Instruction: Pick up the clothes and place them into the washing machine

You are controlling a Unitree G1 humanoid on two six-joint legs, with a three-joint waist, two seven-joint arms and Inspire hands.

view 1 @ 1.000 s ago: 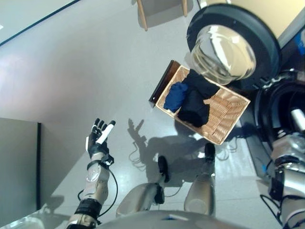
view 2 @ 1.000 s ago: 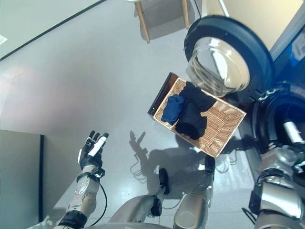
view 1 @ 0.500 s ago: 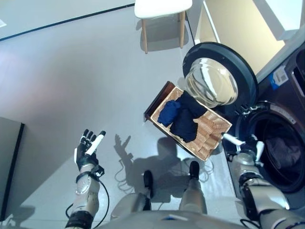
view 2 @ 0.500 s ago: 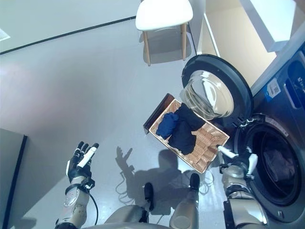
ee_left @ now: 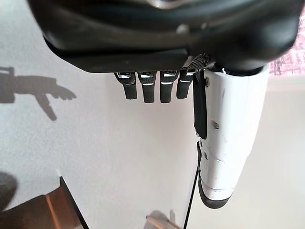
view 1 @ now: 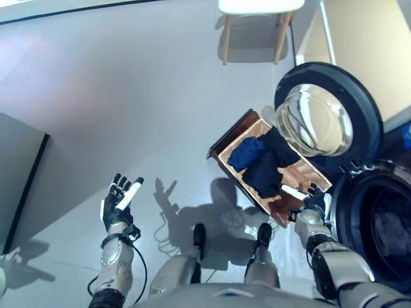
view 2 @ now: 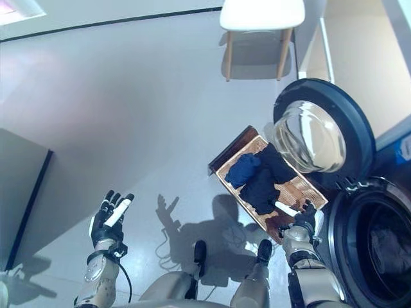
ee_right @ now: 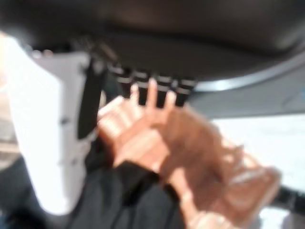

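- Grey floor (view 1: 128, 96) fills the room, pale and glossy, with a darker grey panel (view 1: 16, 173) at the left edge.
- Nearest, the left hand (view 1: 119, 202) hangs over bare floor with its fingers spread and straight, holding nothing.
- On the other side, the right hand (view 1: 310, 204) is at the near end of the basket (view 2: 228, 151), fingers straight and relaxed over its wicker bottom, gripping nothing.
- Inside the basket lie the clothes: a blue garment (view 1: 246, 154) beside a black garment (view 1: 270, 168), touching each other.
- Just beyond and to the right stands the washing machine (view 1: 376, 231), its round door (view 1: 324, 119) swung open, with cloth dimly visible in the drum.
- Farthest off, a white chair (view 2: 260, 16) with wooden legs.
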